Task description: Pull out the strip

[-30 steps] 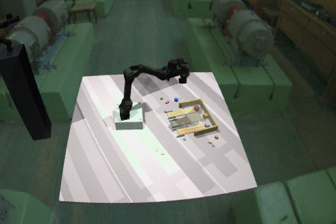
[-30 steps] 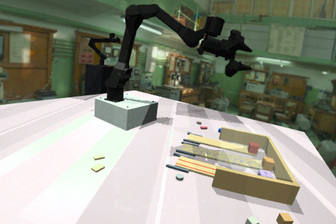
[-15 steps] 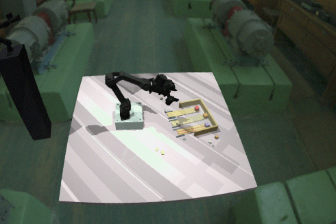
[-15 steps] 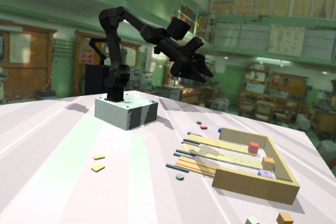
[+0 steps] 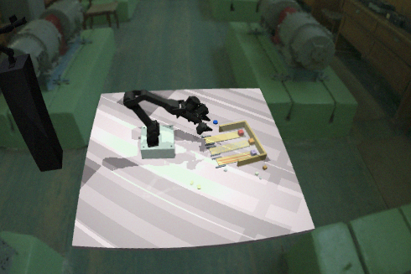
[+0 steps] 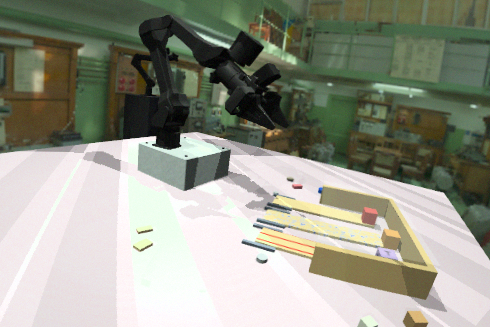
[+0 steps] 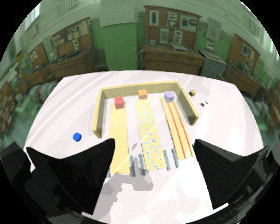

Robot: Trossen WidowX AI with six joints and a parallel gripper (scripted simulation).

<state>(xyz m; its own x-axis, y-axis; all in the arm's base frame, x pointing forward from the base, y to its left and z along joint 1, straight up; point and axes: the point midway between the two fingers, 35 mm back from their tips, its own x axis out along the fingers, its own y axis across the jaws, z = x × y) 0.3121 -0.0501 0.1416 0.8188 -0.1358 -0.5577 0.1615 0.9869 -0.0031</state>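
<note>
My gripper (image 5: pixel 210 124) (image 6: pixel 280 127) (image 7: pixel 156 144) is open and empty, above the table before the strips' near ends. A red cube (image 5: pixel 241 132) (image 6: pixel 369 215) (image 7: pixel 119 102) is at the far end of a plain yellow strip (image 5: pixel 226 137) (image 6: pixel 320 209) (image 7: pixel 119 140). An orange cube (image 5: pixel 252 141) (image 6: pixel 391 239) (image 7: pixel 143 94) is at the far end of a speckled strip (image 6: pixel 325 227) (image 7: pixel 150 132). A purple cube (image 5: pixel 253 152) (image 6: pixel 387 253) (image 7: pixel 169 96) is at the far end of a red-lined strip (image 6: pixel 287 243) (image 7: pixel 178 130). A darker mark shows on the purple cube; its label cannot be read.
A low tan wall (image 6: pixel 370 269) (image 7: pixel 97 117) surrounds the cubes, open toward the arm. Short dark bars (image 6: pixel 257 245) flank the strips' near ends. A blue piece (image 5: pixel 215 121) (image 7: pixel 77 136) lies outside the wall. A brown cube (image 6: pixel 415 319) and yellow pieces (image 6: pixel 143 245) lie farther off.
</note>
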